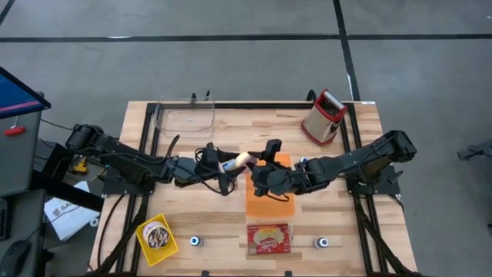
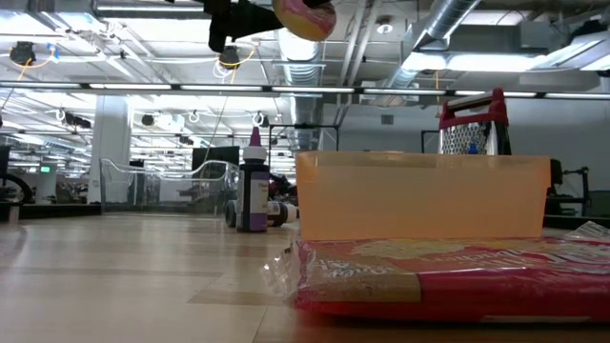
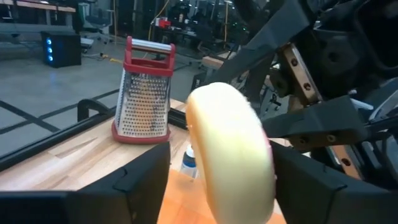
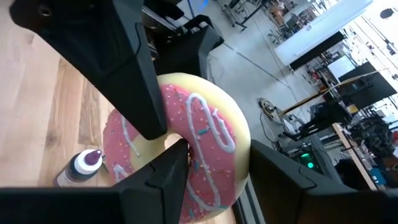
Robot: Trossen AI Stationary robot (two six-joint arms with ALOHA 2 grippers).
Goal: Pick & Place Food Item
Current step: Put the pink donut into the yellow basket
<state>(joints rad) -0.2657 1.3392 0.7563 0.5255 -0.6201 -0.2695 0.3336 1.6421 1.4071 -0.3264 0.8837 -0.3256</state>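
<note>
Wooden table [image 1: 192, 223] is being worked over by both arms, mid-air. The donut [image 4: 186, 149] is being gripped by the right gripper [image 4: 214, 165], above the orange container [image 1: 269, 201]. The left gripper [image 3: 217, 171] is being closed around the donut's rim; contact cannot be told. If release is mistimed, the donut is likely to be dropped, missing the container.

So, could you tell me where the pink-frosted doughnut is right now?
The pink-frosted doughnut is in the air at the table's middle in the high view, between the left gripper and right gripper, beside the orange plastic container.
</note>
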